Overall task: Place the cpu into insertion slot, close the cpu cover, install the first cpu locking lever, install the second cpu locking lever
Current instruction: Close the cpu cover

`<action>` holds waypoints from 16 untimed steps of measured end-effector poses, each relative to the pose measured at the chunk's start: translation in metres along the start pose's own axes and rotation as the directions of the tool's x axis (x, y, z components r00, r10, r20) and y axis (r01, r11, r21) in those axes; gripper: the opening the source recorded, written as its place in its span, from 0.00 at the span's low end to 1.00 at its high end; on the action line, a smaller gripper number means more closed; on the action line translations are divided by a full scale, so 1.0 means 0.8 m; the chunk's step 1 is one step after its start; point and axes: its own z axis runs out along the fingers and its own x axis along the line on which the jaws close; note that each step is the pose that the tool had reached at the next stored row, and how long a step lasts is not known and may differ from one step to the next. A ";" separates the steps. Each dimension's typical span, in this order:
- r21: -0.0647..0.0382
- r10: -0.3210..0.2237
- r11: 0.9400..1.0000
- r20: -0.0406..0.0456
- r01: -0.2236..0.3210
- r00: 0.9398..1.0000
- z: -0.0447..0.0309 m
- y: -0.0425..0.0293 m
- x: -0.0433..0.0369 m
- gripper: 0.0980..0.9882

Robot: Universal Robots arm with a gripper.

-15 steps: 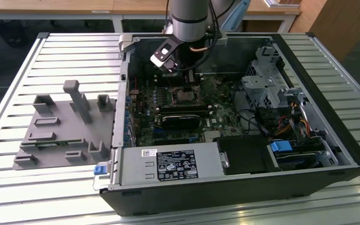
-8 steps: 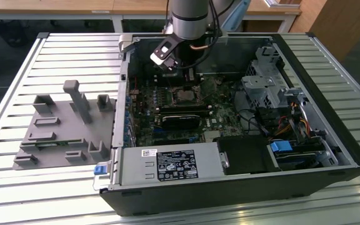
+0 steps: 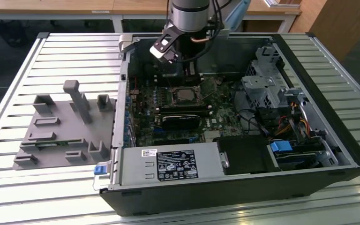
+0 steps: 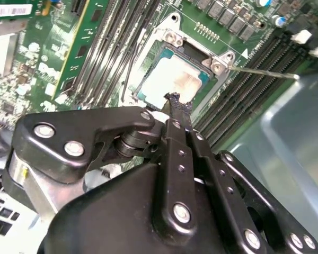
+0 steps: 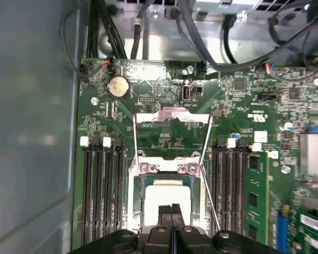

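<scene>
You had an open black computer case (image 3: 243, 199) on the slatted metal bench (image 3: 36, 192), with its silver power supply (image 3: 130, 171) low in the exterior view. A grey moulded fixture (image 3: 55, 136) lay at the exterior view's left. In the first wrist view, a coin battery (image 5: 117, 86) sat on the green motherboard (image 5: 238, 106).

- The arm (image 3: 190, 14) is reaching straight down from overhead, its wrist pointing downward.
- The gripper (image 5: 172, 207) is holding its black fingers (image 4: 180, 153) pressed together.
</scene>
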 end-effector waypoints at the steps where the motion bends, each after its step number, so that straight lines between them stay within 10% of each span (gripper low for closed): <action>1: 0.000 0.000 1.000 0.000 0.000 1.000 -0.0049 0.0003 0.000 0.01; 6: 0.000 0.000 1.000 0.000 0.000 1.000 -0.0276 0.0015 -0.001 0.01; 16: 0.000 0.000 1.000 0.000 0.000 1.000 -0.0280 0.0016 -0.013 0.01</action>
